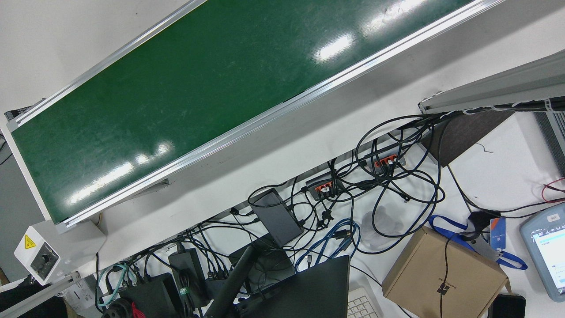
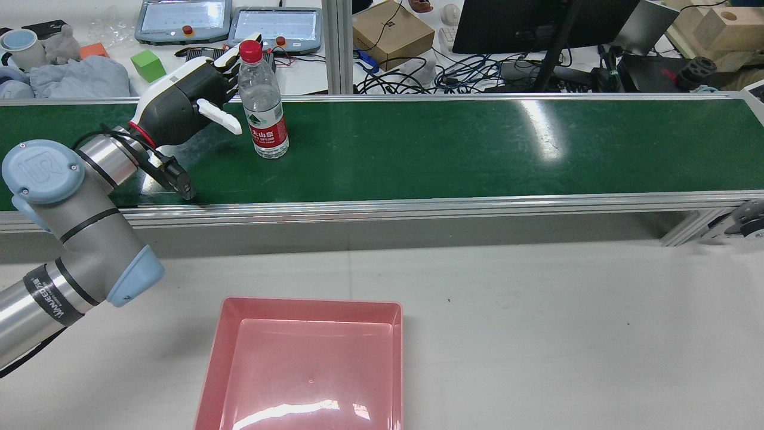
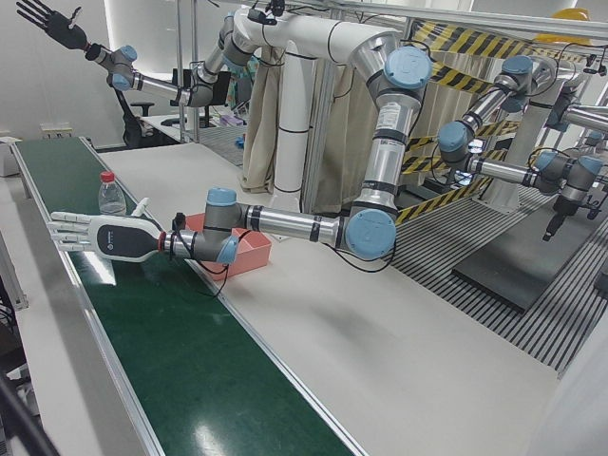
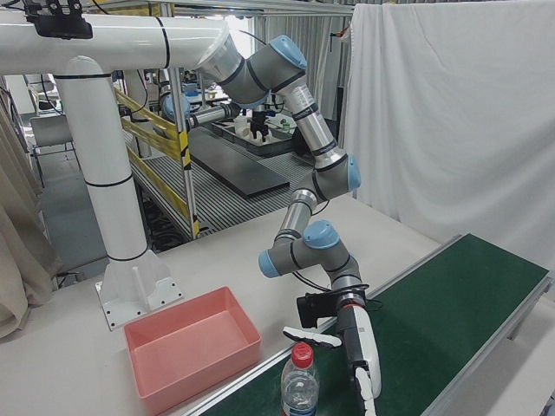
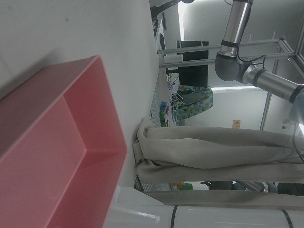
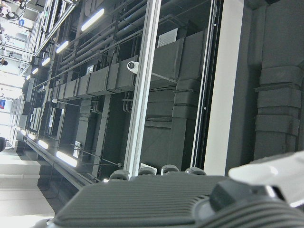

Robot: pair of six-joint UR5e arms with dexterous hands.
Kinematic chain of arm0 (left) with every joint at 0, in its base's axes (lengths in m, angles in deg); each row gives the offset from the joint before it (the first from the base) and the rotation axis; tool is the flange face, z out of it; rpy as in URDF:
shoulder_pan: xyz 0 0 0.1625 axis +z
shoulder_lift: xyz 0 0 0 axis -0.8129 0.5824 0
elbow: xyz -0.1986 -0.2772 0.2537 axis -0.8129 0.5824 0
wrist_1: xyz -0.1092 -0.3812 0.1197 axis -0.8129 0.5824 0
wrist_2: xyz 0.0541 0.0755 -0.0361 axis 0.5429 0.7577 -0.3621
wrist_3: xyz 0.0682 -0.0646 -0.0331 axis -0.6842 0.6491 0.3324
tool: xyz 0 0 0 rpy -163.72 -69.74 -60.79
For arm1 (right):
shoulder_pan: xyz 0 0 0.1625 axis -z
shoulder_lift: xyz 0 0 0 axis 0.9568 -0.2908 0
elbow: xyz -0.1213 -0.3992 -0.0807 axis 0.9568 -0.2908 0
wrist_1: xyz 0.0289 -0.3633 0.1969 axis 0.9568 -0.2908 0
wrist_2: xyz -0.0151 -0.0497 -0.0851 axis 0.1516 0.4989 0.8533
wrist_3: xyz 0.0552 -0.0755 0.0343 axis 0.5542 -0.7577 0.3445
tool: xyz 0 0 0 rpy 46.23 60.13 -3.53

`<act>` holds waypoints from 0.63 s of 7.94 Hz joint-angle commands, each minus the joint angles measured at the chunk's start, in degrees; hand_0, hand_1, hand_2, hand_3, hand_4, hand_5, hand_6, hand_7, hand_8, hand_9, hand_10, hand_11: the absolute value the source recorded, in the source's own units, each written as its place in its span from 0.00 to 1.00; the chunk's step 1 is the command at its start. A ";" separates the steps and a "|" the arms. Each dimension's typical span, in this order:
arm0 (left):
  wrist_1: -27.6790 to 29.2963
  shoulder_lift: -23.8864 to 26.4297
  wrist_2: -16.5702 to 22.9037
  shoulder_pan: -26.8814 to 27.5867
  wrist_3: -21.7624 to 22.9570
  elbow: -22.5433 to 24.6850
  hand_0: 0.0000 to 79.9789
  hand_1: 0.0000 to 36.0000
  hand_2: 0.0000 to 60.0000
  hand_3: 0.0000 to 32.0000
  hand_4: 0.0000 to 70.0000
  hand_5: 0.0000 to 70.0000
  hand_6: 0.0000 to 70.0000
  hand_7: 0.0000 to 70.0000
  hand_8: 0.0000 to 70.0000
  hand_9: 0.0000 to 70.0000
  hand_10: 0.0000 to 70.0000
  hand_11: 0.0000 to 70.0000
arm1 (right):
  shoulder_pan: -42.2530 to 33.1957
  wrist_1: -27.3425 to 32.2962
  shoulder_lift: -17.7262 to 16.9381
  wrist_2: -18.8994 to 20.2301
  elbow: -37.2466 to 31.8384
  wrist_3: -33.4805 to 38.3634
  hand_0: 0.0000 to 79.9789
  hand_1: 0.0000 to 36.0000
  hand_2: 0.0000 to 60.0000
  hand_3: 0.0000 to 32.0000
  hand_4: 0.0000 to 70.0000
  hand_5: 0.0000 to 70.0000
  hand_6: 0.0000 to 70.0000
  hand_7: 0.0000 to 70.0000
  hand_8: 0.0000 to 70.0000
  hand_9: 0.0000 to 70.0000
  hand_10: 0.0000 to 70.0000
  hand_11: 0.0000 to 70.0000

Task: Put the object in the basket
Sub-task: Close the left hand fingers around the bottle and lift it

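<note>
Rear view gives us the left hand reaching out over the green belt, fingers spread wide and holding nothing. A bottle with a red cap stands upright on the belt just beside the hand, on its right; one pale finger points at the label, and we cannot tell whether it touches. In the left-front view the same hand lies flat and low above the belt, with the bottle just behind it. Well back from the hand, toward the robot, a pink basket sits on the white surface. At the far upper left of the left-front view, we take the dark hand raised high to be the right one, fingers fanned apart.
</note>
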 commanded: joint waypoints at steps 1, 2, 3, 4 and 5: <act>-0.25 0.46 1.13 -0.19 0.34 0.00 0.67 0.07 0.00 0.06 0.00 0.06 0.00 0.00 0.00 0.00 0.00 0.00 | 0.00 0.00 0.00 0.03 0.00 -0.02 0.00 0.00 0.00 0.00 0.00 0.00 0.00 0.00 0.00 0.00 0.00 0.00; -0.34 0.46 1.40 -0.19 0.34 0.09 0.67 0.06 0.00 0.06 0.00 0.06 0.00 0.00 0.00 0.00 0.00 0.00 | 0.00 0.00 0.00 0.03 0.00 -0.02 0.00 0.00 0.00 0.00 0.00 0.00 0.00 0.00 0.00 0.00 0.00 0.00; -0.34 0.37 1.49 -0.36 0.43 0.27 0.67 0.06 0.00 0.06 0.00 0.05 0.00 0.00 0.00 0.00 0.00 0.00 | 0.00 0.00 0.00 0.03 0.00 -0.02 0.00 0.00 0.00 0.00 0.00 0.00 0.00 0.00 0.00 0.00 0.00 0.00; -1.73 0.37 1.40 -0.62 1.47 1.92 0.67 0.06 0.00 0.04 0.00 0.06 0.00 0.00 0.00 0.00 0.00 0.00 | 0.00 0.00 0.00 0.03 0.00 -0.02 0.00 0.00 0.00 0.00 0.00 0.00 0.00 0.00 0.00 0.00 0.00 0.00; -4.97 0.54 1.23 -0.71 1.48 3.24 0.68 0.11 0.00 0.02 0.00 0.12 0.00 0.00 0.04 0.05 0.01 0.03 | 0.00 0.00 0.00 0.03 0.00 -0.02 0.00 0.00 0.00 0.00 0.00 0.00 0.00 0.00 0.00 0.00 0.00 0.00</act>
